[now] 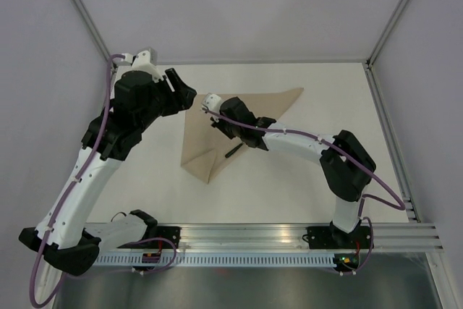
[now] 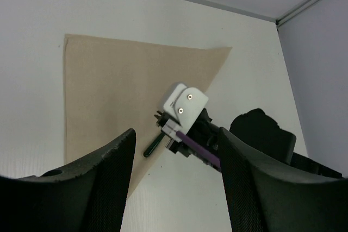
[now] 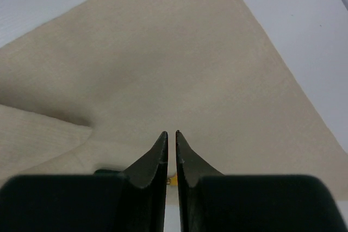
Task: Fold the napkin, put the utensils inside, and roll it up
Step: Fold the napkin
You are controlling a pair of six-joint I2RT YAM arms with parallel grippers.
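Noted matte beige napkin (image 1: 269,104), folded into a triangle, flat on white desk (image 1: 289,186). Spotted slim dark utensil (image 1: 233,152) at its edge. Found right end effector (image 3: 171,134) with tapered tips all but touching, gripping nothing; left end effector (image 2: 176,131) spread wide, empty.

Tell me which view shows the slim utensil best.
Left wrist: the slim stick-like utensil shows largest, its dark green end lying on the beige fabric napkin, the rest hidden behind the right arm. Top external shows a tiny dark sliver; right wrist only an orange speck between the fingers and a dark end to their left.
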